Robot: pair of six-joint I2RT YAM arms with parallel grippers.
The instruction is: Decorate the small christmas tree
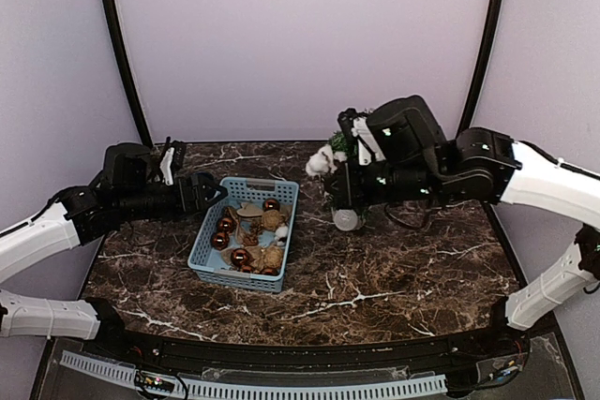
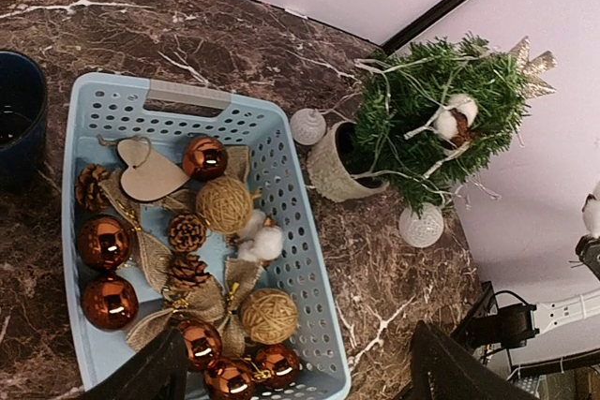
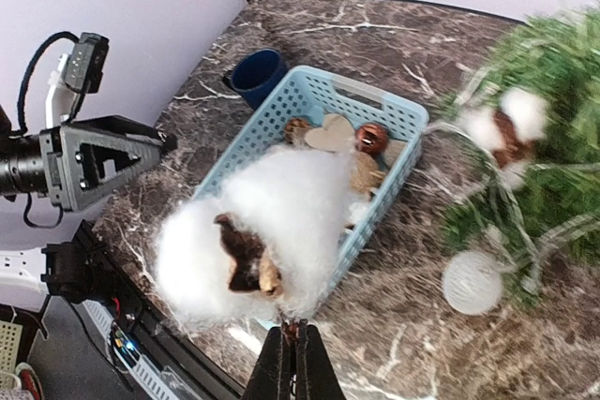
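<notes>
The small christmas tree (image 2: 422, 110), on the table (image 2: 394, 269) just beside the blue basket (image 2: 323, 311), looks light, tippy and soft-branched, best steadied by its pot (image 2: 333, 170); the right claw (image 3: 292, 362) pinches a cotton boll (image 3: 272, 222), the left claw (image 2: 295, 367) gapes empty.

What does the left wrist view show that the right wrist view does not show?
Only the left wrist view shows the pot and the pale star on top of the small christmas tree. Only the right wrist view shows the whole cotton boll, gripped by its stem in the shut right hand, and the left arm. Both show the tree, the blue basket, the wooden heart in it, and the navy cup.
</notes>
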